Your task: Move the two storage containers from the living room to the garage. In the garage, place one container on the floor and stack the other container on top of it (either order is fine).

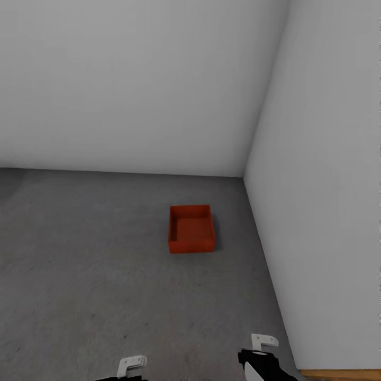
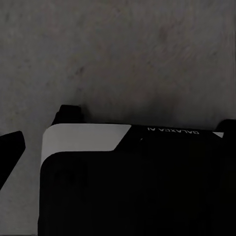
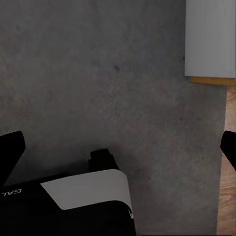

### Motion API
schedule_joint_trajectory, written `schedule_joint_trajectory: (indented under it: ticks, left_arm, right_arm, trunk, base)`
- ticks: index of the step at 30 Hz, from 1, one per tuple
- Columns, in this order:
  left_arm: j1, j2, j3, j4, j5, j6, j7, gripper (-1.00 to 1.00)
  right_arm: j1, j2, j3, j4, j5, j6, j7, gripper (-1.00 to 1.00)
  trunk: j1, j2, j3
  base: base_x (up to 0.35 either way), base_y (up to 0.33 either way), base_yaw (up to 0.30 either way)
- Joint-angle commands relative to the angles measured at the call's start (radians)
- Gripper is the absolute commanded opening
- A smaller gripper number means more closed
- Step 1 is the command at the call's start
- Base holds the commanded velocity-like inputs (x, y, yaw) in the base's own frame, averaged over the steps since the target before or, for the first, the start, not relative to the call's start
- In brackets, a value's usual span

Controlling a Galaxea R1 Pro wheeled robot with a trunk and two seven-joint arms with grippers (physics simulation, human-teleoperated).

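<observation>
**One bin in garage corner**

Two grey-white walls (image 1: 132, 79) meet at a corner. Concrete floor (image 1: 79, 275). One orange-red bin (image 1: 191, 228), upright, on floor near right wall. Right pincer (image 3: 118, 147): fingers wide apart, holding nothing. Left pincer: fingers apart, holding nothing.

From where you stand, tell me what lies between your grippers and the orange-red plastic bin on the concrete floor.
Nothing visible: only bare grey concrete floor lies between the orange-red rectangular plastic bin near the white wall and you.
</observation>
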Motion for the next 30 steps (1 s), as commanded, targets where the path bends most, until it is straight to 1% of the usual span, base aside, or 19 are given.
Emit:
schedule_joint_trajectory:
  ticks: [1, 5, 9, 30]
  left_arm:
    - [0.000, -0.001, 0.003, -0.002, 0.009, 0.006, -0.001, 1.00]
    - [0.000, -0.001, 0.004, -0.002, 0.009, 0.007, -0.001, 1.00]
    - [0.000, -0.001, 0.004, -0.002, 0.009, 0.007, -0.001, 1.00]
    - [0.000, 0.000, 0.004, -0.002, 0.009, 0.006, -0.001, 1.00]
  right_arm:
    - [-0.001, -0.001, 0.008, -0.002, -0.005, 0.006, -0.008, 1.00]
    - [-0.001, -0.001, 0.008, -0.002, -0.005, 0.006, -0.008, 1.00]
    - [0.000, -0.001, 0.008, -0.002, -0.005, 0.006, -0.008, 1.00]
    - [-0.001, -0.001, 0.009, -0.002, -0.005, 0.006, -0.008, 1.00]
  trunk:
    - [0.000, -0.001, -0.001]
    - [0.000, -0.001, -0.001]
    - [0.000, -0.001, -0.001]
    - [0.000, -0.001, 0.003]
  base:
    - [-0.252, 0.000, 0.000]
    - [-0.305, 0.000, -0.017]
    - [-0.221, 0.000, -0.179]
    - [-0.012, 0.000, -0.277]
